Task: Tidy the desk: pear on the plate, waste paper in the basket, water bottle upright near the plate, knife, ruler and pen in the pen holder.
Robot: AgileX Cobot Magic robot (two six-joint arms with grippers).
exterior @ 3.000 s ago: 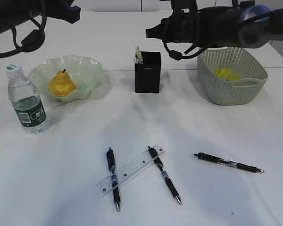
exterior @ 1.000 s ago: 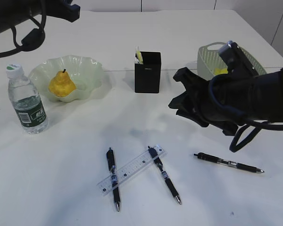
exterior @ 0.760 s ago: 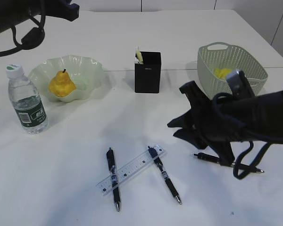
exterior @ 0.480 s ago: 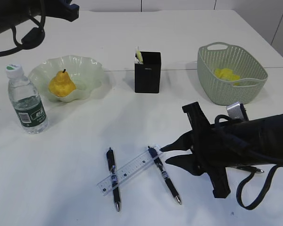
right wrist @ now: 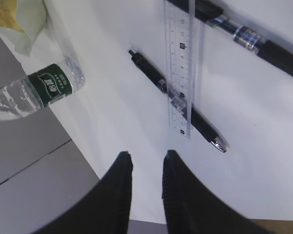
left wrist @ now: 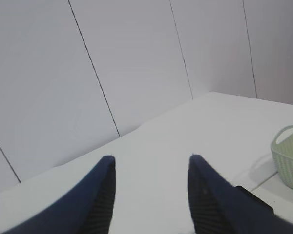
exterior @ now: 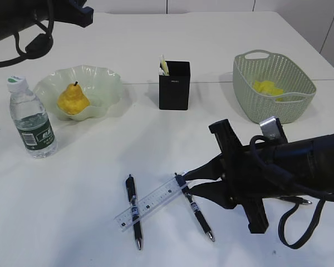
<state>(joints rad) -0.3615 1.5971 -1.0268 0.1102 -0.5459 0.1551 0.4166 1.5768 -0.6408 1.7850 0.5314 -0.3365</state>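
Note:
The yellow pear (exterior: 72, 99) lies in the wavy green plate (exterior: 103, 83), and the water bottle (exterior: 30, 119) stands upright to its left. Yellow waste paper (exterior: 267, 87) sits in the basket (exterior: 278, 108). The clear ruler (exterior: 155, 200) (right wrist: 180, 68) lies across two black pens (exterior: 133, 211) (exterior: 193, 206). My right gripper (exterior: 190, 181) (right wrist: 146, 155) hovers open and empty just right of the ruler's upper end. A slim yellow-white tip (exterior: 163, 65) pokes from the pen holder (exterior: 174, 84); I cannot tell if it is the knife. My left gripper (left wrist: 150, 158) is open and empty, raised at the far left.
The tip of a third pen (exterior: 301, 201) shows from under my right arm at the front right. The left arm (exterior: 22, 22) hangs above the back left corner. The bottle (right wrist: 44, 87) also shows in the right wrist view.
My right arm has swung from over the basket down and forward, then leftward, to low above the desk beside the ruler and pens. The left arm has not moved.

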